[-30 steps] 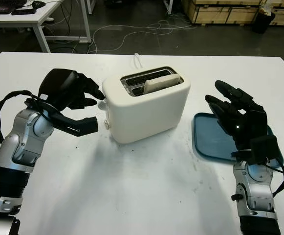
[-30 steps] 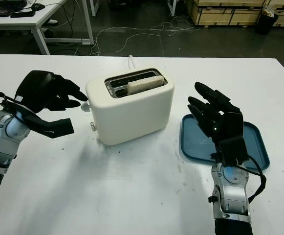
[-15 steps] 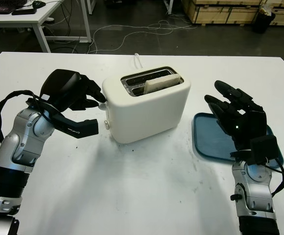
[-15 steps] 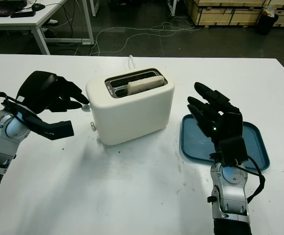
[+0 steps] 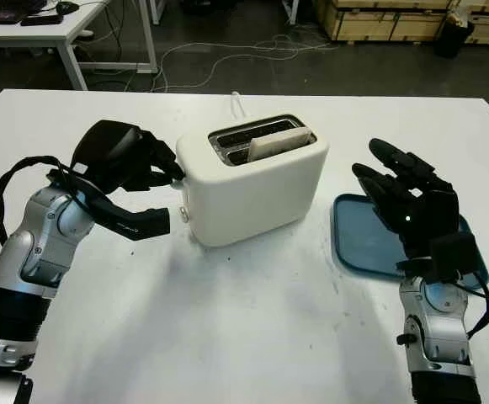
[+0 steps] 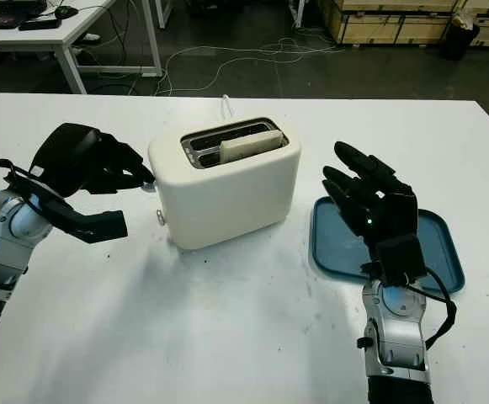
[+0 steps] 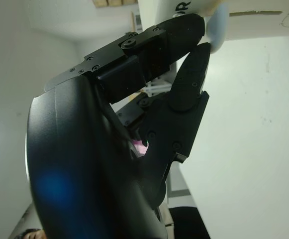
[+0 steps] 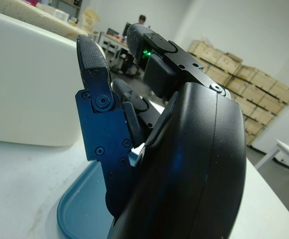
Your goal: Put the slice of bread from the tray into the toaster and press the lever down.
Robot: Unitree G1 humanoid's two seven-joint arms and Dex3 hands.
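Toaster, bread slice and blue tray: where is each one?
toaster (image 5: 252,192), left eye view, front wall.
bread slice (image 5: 274,143), left eye view, top edge in slot.
blue tray (image 6: 345,240), right eye view, bare floor.

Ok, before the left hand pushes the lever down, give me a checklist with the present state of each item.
1. Bread in a slot of the toaster: ok, its top edge stands above the rim.
2. Tray bare of bread: ok.
3. Left hand at the lever: ok, its fingers meet the knob at the toaster's end.
4. Lever already down: not ok, the bread sits high.
5. Right hand out of the way: ok, open, above the tray.
6. Toaster square on the table: ok.
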